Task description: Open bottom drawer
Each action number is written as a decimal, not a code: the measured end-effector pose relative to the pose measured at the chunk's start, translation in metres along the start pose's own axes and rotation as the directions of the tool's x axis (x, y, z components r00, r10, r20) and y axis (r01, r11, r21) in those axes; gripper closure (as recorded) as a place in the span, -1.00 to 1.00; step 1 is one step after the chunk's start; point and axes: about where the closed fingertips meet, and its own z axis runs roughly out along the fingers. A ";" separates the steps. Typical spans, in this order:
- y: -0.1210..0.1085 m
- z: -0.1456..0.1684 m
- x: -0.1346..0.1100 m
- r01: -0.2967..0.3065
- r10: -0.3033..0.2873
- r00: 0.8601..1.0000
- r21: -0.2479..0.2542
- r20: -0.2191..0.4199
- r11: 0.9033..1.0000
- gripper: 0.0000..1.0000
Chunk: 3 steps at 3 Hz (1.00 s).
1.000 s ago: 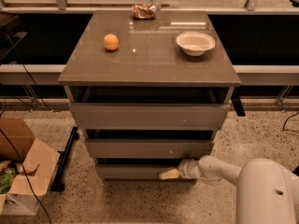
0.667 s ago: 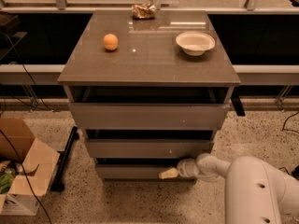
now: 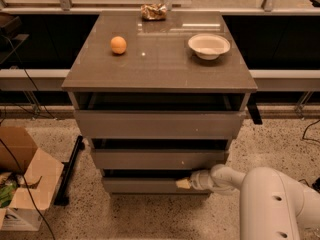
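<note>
Three drawers sit stacked in a grey cabinet (image 3: 80, 100) seen from above and in front. The bottom drawer (image 3: 145, 186) is the lowest, just above the speckled floor (image 3: 150, 219), with a dark gap along its top edge. How far out it stands I cannot tell.

The gripper (image 3: 183, 183) is low on the right of the cabinet, its pale yellowish tip touching the upper right part of the bottom drawer's front, at the gap. Whether the gripper is parted or closed on that edge I cannot tell. The white arm (image 3: 272, 204) reaches in from the lower right corner, its wrist level with the drawer.

On the cabinet's surface (image 3: 160, 69) an orange (image 3: 118, 45) lies toward the left, a white bowl (image 3: 209, 46) toward the right, well apart from it. A crumpled bag (image 3: 153, 11) rests at the back edge, between the two. An open cardboard box (image 3: 22, 179) stands on the floor at the left, clear of the cabinet.
</note>
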 end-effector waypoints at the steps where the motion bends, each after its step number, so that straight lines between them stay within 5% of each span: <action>1: 0.000 0.000 0.000 0.000 0.000 1.000 0.000 0.000 1.000 -0.36; 2: 0.000 0.000 0.000 0.000 0.000 1.000 0.000 0.000 1.000 -0.84; 3: 0.000 0.000 0.000 0.000 0.000 1.000 0.000 0.000 1.000 -1.00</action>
